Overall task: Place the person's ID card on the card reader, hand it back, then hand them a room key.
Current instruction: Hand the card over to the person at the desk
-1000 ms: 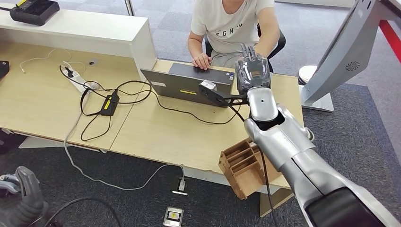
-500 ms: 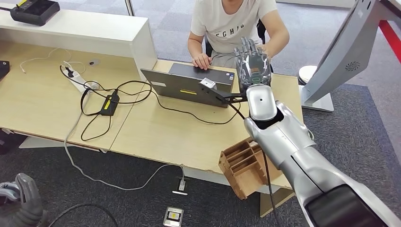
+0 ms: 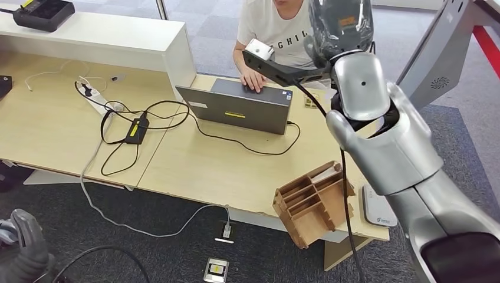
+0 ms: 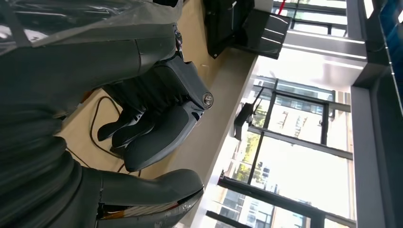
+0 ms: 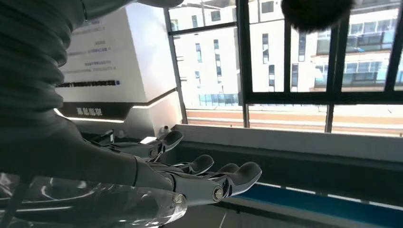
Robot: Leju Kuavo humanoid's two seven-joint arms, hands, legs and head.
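ID card: we cannot make one out for certain; a small pale item lies on the counter [image 3: 224, 171] just right of the laptop [image 3: 242, 106], too small to identify.
Card reader: the white device [image 3: 377, 207] at the counter's near edge, right of the laptop and past the wooden rack [image 3: 311, 201], is probably it; it is partly cut off by our arm.
Right hand: our right hand [image 3: 341, 23] is raised above the laptop's far side, toward the person [image 3: 277, 29]; its fingers [image 5: 223, 178] are stretched out, apart and holding nothing.
Left hand: our left hand [image 3: 23, 250] hangs low, well left of the laptop; its fingers [image 4: 152, 137] are curled loosely on nothing.
Progress: we judge the task to be near its end, our right hand drawing back after handing a card over; only drawing the arm back remains.
Hidden: the person's far hand is behind our arm, so whether it holds a card we cannot tell.
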